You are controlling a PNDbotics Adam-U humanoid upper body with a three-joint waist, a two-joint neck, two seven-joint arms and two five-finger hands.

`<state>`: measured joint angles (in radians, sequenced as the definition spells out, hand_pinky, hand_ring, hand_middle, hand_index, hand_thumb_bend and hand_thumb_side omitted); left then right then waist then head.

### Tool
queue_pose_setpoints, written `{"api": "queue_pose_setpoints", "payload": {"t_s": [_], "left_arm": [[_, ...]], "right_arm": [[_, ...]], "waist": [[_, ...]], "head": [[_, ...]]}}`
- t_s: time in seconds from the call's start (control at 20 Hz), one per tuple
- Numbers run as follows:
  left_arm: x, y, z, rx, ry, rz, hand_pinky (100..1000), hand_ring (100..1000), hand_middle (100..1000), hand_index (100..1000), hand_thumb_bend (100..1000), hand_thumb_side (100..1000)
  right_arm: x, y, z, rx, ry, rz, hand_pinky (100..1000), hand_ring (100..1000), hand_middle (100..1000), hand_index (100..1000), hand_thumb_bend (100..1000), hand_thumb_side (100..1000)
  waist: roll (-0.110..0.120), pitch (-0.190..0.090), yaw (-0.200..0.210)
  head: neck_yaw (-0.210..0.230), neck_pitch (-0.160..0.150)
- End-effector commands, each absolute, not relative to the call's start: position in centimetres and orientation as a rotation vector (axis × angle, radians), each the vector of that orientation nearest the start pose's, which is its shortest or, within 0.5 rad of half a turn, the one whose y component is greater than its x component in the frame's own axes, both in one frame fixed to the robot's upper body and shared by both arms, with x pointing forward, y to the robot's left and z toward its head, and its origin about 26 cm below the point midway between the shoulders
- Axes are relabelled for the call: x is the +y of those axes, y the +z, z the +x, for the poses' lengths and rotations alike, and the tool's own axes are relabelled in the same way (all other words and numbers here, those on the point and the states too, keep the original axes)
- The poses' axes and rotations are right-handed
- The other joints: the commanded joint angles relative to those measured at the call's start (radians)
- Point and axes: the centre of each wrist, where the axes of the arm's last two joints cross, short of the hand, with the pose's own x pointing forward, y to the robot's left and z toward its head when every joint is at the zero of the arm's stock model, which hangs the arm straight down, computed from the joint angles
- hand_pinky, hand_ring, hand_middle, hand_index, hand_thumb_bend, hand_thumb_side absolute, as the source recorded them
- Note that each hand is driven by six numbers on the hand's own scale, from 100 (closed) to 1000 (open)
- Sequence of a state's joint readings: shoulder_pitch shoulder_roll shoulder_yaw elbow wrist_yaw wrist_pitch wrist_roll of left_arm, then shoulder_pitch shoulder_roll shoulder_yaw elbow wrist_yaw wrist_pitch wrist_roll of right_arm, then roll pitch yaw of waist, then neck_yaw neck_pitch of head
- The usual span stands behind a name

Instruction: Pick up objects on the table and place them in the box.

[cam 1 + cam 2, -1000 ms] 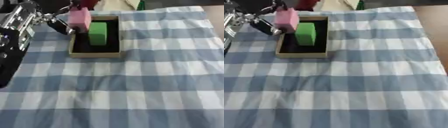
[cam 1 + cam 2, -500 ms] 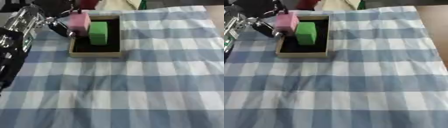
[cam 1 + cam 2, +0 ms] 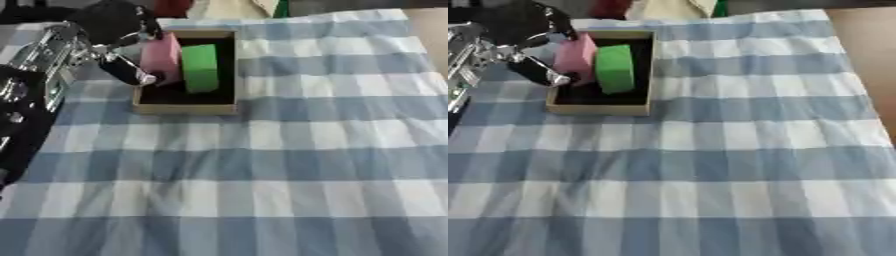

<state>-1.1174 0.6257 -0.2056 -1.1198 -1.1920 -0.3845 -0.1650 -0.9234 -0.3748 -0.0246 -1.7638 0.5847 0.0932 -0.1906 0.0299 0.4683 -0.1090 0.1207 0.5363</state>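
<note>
While our left hand [image 3: 122, 60] curls its fingers round the pink block [image 3: 163, 58], we hold that block inside the box [image 3: 185, 106] at its left wall, just beside the green block [image 3: 200, 67], on the checked cloth [image 3: 289, 165] covering the worktop.

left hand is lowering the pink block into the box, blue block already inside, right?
Not quite: the block already inside is green, not blue. The left eye view shows it standing in the box beside the pink block, which the left hand holds at the box's left side, fingers curled round it. The rest stands.
</note>
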Motion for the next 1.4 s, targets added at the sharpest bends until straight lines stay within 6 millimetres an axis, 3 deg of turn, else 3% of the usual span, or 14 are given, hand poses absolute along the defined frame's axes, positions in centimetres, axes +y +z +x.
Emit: {"api": "queue_pose_setpoints", "payload": {"t_s": [0.05,0.5,0.8,1.0,1.05,1.2,1.3,1.4], "left_arm": [[28.5,35.9,44.6,1.916,1.984,-1.919,715,761,711,833,435,548],[28.3,37.0,43.8,1.936,1.906,-1.931,704,755,707,834,418,552],[28.1,36.8,43.7,1.909,1.959,-1.924,722,791,750,863,608,627],[28.2,36.6,43.7,1.925,1.959,-1.91,712,783,737,856,530,616],[28.2,36.7,43.6,1.939,1.948,-1.905,698,770,721,848,435,588],[28.4,37.5,42.2,2.035,1.83,-1.879,677,752,705,841,322,560],[28.5,38.1,40.9,2.162,1.721,-1.827,656,736,694,837,274,563],[28.6,38.9,39.1,2.338,1.564,-1.741,637,720,687,842,232,630]], "right_arm": [[-22.2,37.0,34.6,3.194,-0.389,1.269,769,729,473,717,265,717],[-22.2,36.4,34.7,3.206,-0.392,1.281,769,729,472,715,266,715],[-21.8,36.2,34.7,3.21,-0.396,1.26,769,729,473,715,263,714],[-21.9,36.2,34.7,3.211,-0.394,1.265,769,729,472,714,262,714],[-21.9,36.2,34.7,3.212,-0.393,1.267,769,729,472,714,262,715],[-22.2,36.0,34.7,3.212,-0.382,1.285,769,729,473,714,264,713],[-22.4,35.9,34.7,3.21,-0.374,1.294,769,730,474,714,264,712],[-22.5,35.8,34.6,3.206,-0.367,1.303,770,731,475,715,264,711]], "waist": [[-0.001,-0.035,0.003],[-0.007,-0.062,0.022],[-0.015,-0.074,0.023],[-0.018,-0.075,0.025],[-0.018,-0.076,0.026],[-0.019,-0.082,0.039],[-0.02,-0.087,0.047],[-0.024,-0.092,0.056]], "head": [[-0.005,0.008],[-0.018,0.031],[-0.015,0.025],[-0.014,0.026],[-0.015,0.028],[-0.022,0.04],[-0.031,0.047],[-0.043,0.053]]}}
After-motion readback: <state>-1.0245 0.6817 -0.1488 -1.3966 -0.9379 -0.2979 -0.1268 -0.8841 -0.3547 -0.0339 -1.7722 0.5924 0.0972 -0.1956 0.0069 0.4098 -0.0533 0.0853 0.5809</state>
